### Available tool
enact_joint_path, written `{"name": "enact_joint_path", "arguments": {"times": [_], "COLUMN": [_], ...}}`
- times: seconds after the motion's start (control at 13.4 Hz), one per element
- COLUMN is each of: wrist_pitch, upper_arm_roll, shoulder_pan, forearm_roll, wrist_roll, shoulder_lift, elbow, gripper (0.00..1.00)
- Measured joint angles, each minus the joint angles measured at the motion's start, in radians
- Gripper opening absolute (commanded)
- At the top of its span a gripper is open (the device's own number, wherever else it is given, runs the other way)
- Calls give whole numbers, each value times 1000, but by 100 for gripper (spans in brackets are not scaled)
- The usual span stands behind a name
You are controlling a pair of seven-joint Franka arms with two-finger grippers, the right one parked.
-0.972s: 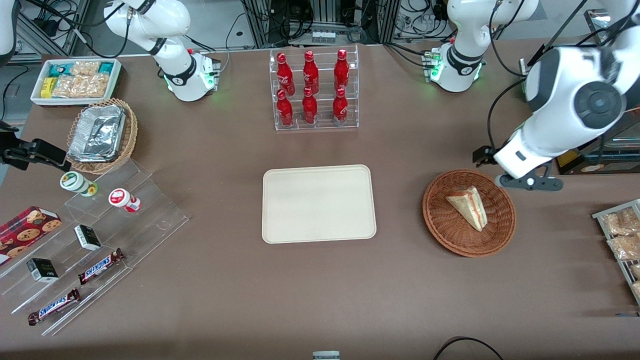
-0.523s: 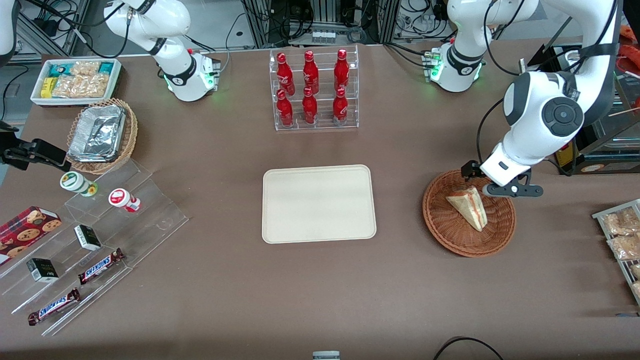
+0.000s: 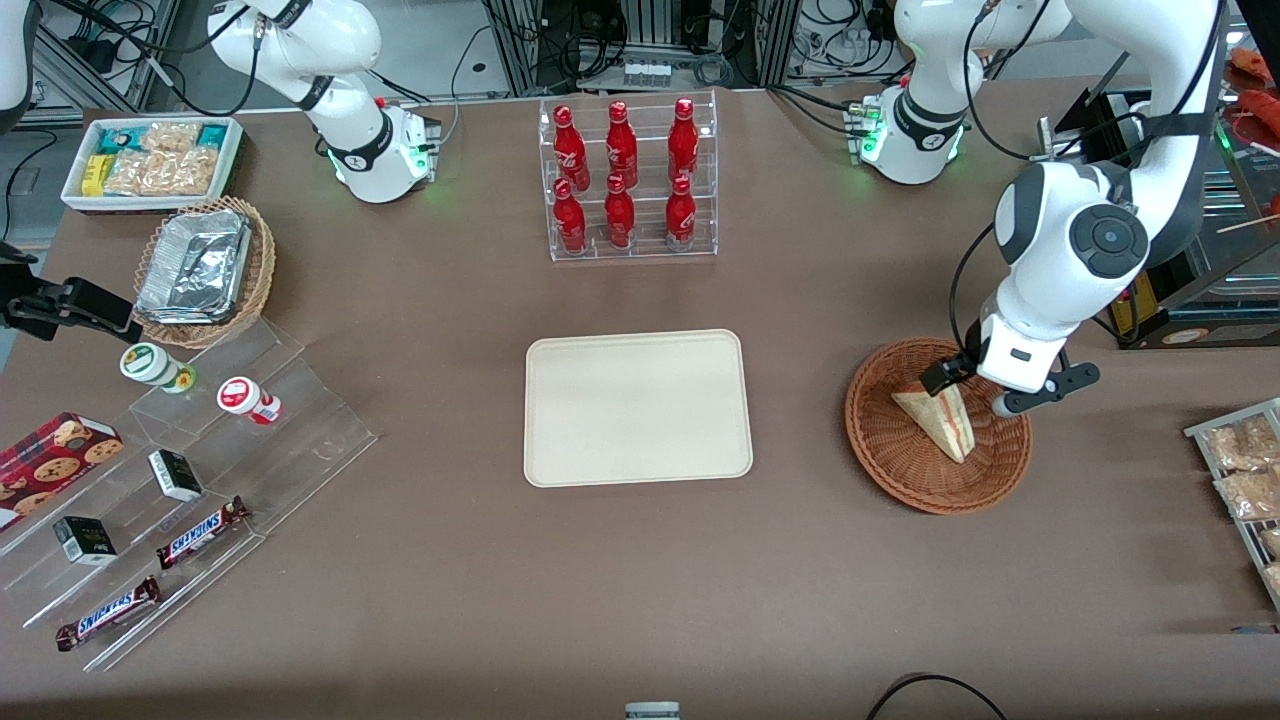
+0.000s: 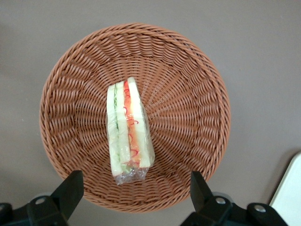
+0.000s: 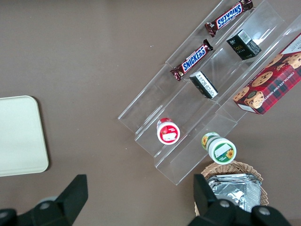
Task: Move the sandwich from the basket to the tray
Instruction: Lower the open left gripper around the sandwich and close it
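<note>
Brown tabletop; pincer spread wide, empty, above sandwich in basket; tray bare.

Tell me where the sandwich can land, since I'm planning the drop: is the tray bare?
Yes. The tray is bare rim to rim. The open gripper hangs over the sandwich in the basket.

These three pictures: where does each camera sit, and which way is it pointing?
Front view: high above the table's front edge, looking down on both arms, the tray and the basket.
Left wrist view: on the working arm, facing straight down at the sandwich; the open gripper hangs over the basket.
Right wrist view: on the parked arm, facing down at snack shelves; its own fingers show.
Shared: the sandwich appears in the front and left wrist views; the tray appears in all three.
</note>
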Motion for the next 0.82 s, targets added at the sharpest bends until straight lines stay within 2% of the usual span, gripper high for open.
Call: {"name": "enact_joint_path", "arguments": {"times": [0.15, 0.3, 0.82], "wrist_pitch": [38, 51, 98], "upper_arm_roll": [0, 1, 11], "shoulder_pan": [1, 1, 3], "forearm_roll": [0, 0, 0], "wrist_roll": [-149, -221, -242], "shoulder_lift": [15, 32, 117], "elbow": [-10, -12, -15], "gripper": [100, 100, 100]}}
